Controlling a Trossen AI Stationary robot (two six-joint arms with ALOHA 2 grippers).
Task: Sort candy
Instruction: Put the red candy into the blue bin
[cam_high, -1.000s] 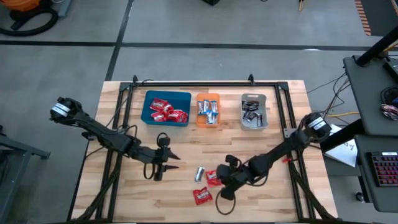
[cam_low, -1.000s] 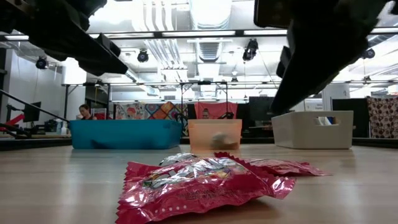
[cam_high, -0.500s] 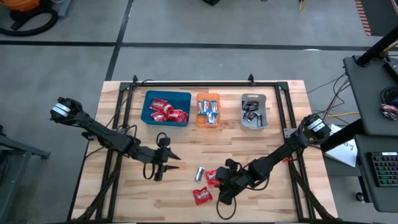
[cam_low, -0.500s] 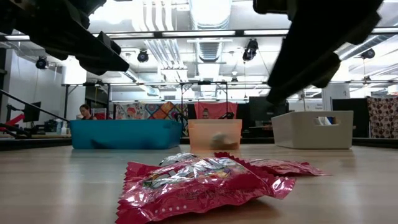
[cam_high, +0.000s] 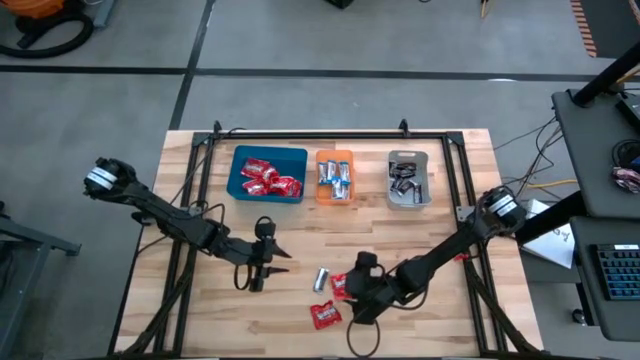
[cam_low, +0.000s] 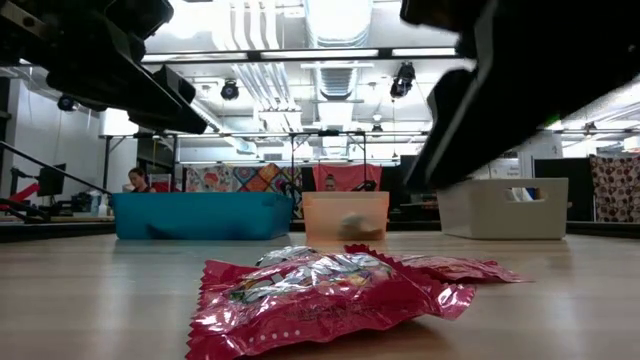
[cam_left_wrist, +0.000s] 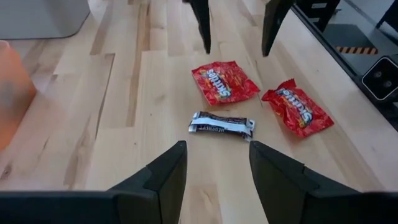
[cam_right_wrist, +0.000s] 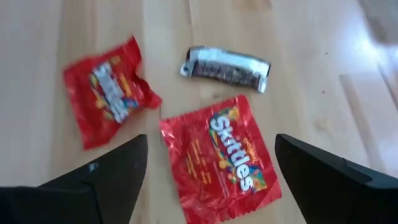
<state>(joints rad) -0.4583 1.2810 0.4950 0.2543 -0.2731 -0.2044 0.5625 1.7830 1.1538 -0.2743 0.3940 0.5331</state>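
Your right gripper (cam_right_wrist: 205, 180) hangs over a red pack (cam_right_wrist: 221, 155), jaws spread to straddle it. Left gripper (cam_left_wrist: 214, 165): jaws parted, empty, near the silver bar (cam_left_wrist: 222, 124). One more red pack (cam_high: 325, 316) lies loose on the counter (cam_high: 440, 310).

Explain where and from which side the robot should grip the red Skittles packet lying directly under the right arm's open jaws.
Grip the flat, shiny red Skittles packet across its narrow middle, coming straight down from above. It lies flat on the wooden table, so no side gap exists. The right gripper already brackets it with open jaws; the silver-ended dark candy bar lies apart and probably won't interfere.
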